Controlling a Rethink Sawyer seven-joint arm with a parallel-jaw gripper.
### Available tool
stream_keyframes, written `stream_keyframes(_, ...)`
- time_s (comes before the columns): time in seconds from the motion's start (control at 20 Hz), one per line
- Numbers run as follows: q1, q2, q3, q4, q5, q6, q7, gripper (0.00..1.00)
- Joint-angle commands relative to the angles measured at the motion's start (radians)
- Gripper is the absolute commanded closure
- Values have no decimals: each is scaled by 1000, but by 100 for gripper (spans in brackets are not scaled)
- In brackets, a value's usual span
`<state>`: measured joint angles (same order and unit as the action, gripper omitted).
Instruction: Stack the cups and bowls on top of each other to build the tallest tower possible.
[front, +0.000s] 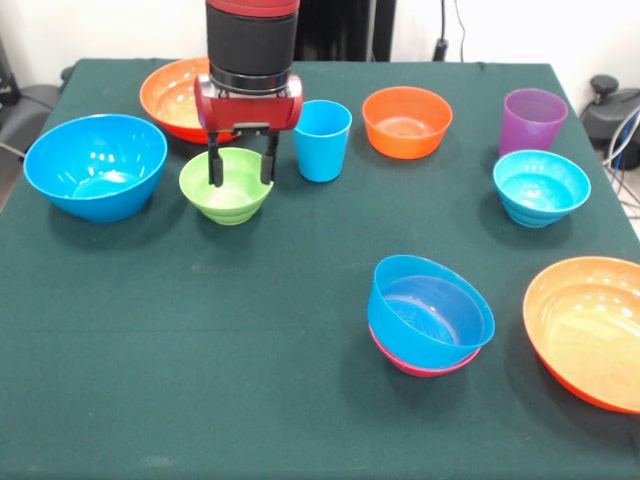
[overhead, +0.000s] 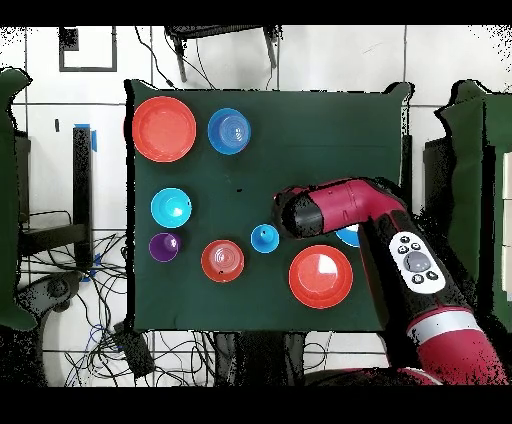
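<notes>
I see the green-covered table (front: 200, 400) filling the front view, with the red and black arm (overhead: 400, 250) coming down at its far side. The tool (front: 241, 165) hangs over the small green bowl (front: 226, 185), its 2 fingers spread apart; their tips are level with the bowl's rim, 1 at each side, and I cannot tell whether they touch it.

Among the largest of the bowls are the 2 orange ones: 1 at the near right edge (front: 590, 330) and 1 behind the arm (front: 172, 95). The big blue bowl (front: 95, 165) sits just left of the green one.

The tower so far is a blue bowl (front: 430, 312), tilted, resting in a pink bowl (front: 420, 365) of which only the lower rim shows, at the table's near right of centre, well apart from the tool.

A smaller orange bowl (front: 407, 120) stands at the far side, and a cyan bowl (front: 541, 187) sits in front of the purple cup (front: 533, 120). The light blue cup (front: 322, 140) stands upright just right of the tool.
</notes>
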<state>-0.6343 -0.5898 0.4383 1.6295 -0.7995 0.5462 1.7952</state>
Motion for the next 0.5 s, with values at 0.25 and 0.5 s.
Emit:
stream_keyframes(0.25, -11, 57, 37, 29, -35, 78, -202, 0)
stream_keyframes(0.5, -11, 59, 39, 41, -28, 77, -187, 0)
